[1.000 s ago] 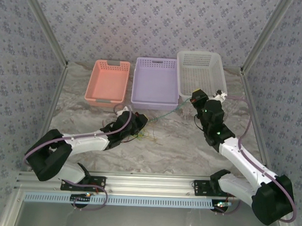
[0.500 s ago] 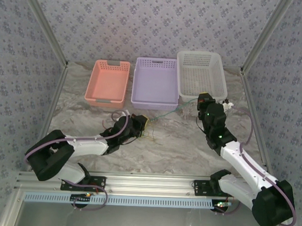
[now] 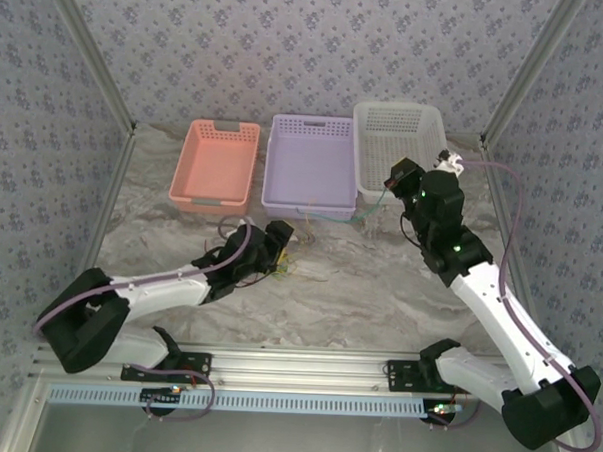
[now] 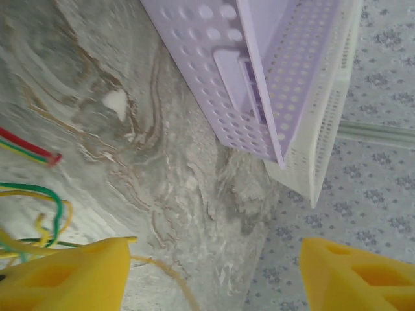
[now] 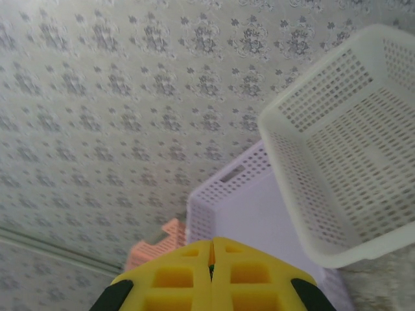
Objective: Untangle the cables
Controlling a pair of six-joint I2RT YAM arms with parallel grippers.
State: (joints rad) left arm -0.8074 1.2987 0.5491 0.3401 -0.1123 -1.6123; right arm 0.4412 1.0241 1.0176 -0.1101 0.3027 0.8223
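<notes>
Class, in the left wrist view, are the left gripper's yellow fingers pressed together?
No, the left gripper has its fingers wide apart, marbled table between them.

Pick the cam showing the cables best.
Left wrist: the cables show red, yellow and green strands close enough to tell apart, cropped at the edge. In top external they are a tiny tangle by the left tool.

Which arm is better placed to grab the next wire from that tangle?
Left, probably. The left gripper is open and sits right beside the cables on the table, while the right gripper is shut and raised near the white basket, farther from the tangle.
</notes>
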